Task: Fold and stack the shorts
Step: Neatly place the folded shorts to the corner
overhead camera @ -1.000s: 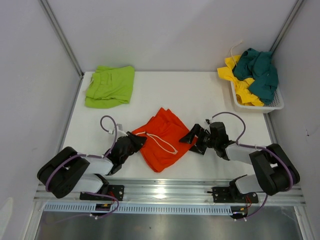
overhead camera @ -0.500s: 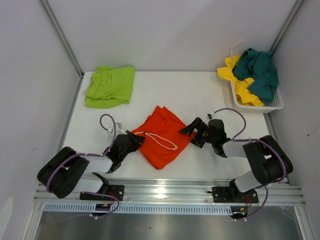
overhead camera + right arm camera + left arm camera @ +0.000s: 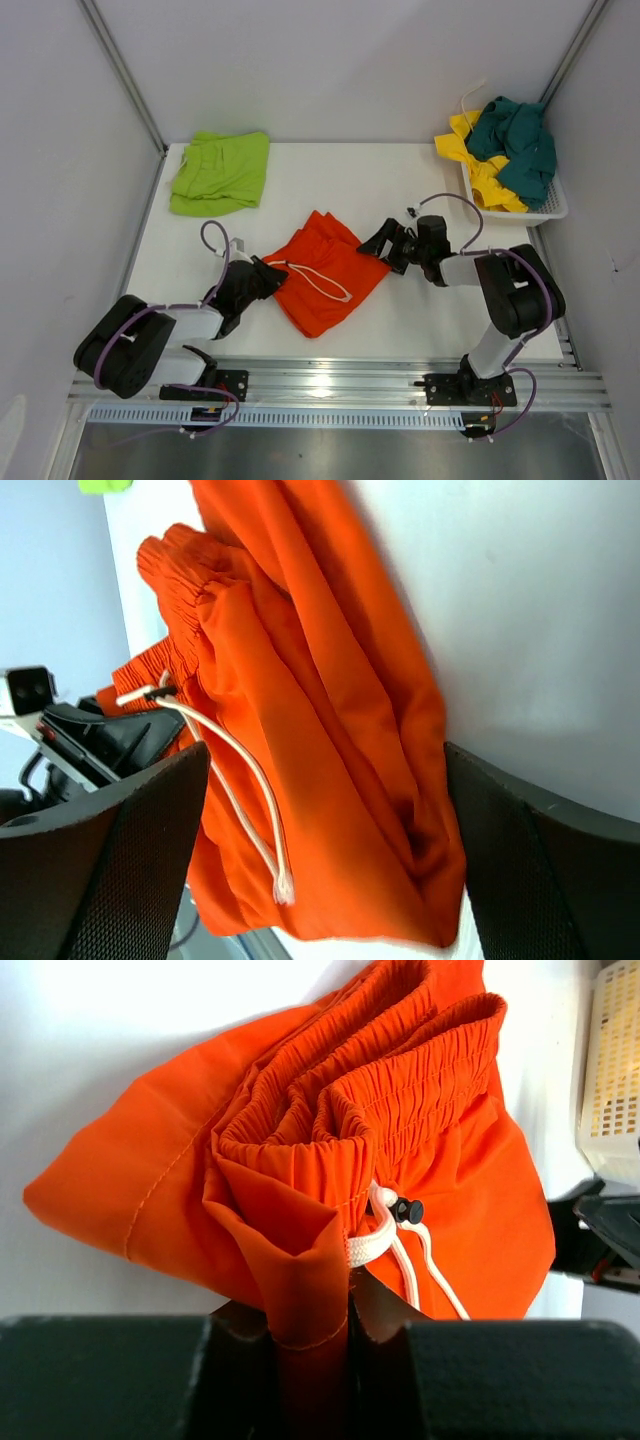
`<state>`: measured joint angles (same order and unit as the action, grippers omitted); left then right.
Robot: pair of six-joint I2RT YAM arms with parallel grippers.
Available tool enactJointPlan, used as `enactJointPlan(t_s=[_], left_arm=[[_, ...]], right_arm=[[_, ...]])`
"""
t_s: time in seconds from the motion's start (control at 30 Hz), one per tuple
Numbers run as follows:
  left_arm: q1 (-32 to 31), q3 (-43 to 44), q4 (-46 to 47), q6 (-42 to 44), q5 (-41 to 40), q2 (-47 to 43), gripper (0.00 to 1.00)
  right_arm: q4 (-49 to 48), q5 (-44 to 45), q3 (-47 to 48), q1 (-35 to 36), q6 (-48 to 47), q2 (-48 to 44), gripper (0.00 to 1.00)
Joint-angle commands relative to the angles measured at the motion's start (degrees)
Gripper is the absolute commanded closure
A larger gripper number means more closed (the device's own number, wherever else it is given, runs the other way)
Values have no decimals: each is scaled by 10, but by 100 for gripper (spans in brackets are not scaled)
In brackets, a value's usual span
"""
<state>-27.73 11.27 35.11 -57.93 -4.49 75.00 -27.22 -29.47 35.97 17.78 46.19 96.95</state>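
Note:
The orange shorts [image 3: 325, 270] lie bunched in the middle of the table, white drawstring [image 3: 320, 283] on top. My left gripper [image 3: 262, 281] is shut on their left edge; the left wrist view shows orange cloth [image 3: 310, 1290] pinched between the jaws. My right gripper [image 3: 378, 245] is open at the shorts' right edge, its fingers wide apart on either side of the cloth [image 3: 330, 770] without closing on it. The lime green shorts [image 3: 220, 172] lie folded at the back left. Yellow shorts [image 3: 478, 168] and dark teal shorts [image 3: 520, 145] are piled in the basket.
A white mesh basket [image 3: 545, 212] stands at the back right corner, against the right wall. Grey walls and metal posts close the table on three sides. The rail with the arm bases runs along the near edge.
My right gripper has moved back along the shorts' right edge. The left gripper has barely moved, and the orange shorts lie almost as before.

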Motion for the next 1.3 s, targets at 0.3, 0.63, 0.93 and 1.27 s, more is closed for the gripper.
enactJointPlan(t_s=[0.3, 0.63, 0.93, 1.27], left_arm=[[34, 40, -7, 84, 82, 20, 100], [55, 76, -46, 137, 118, 23, 100], [66, 131, -78, 157, 132, 52, 100], [77, 207, -130, 187, 135, 98, 100]], right_arm=[[255, -104, 136, -7, -215, 113, 5], [374, -134, 249, 18, -339, 197, 12], [400, -117, 272, 51, -353, 209, 25], [343, -81, 287, 69, -294, 199, 75]])
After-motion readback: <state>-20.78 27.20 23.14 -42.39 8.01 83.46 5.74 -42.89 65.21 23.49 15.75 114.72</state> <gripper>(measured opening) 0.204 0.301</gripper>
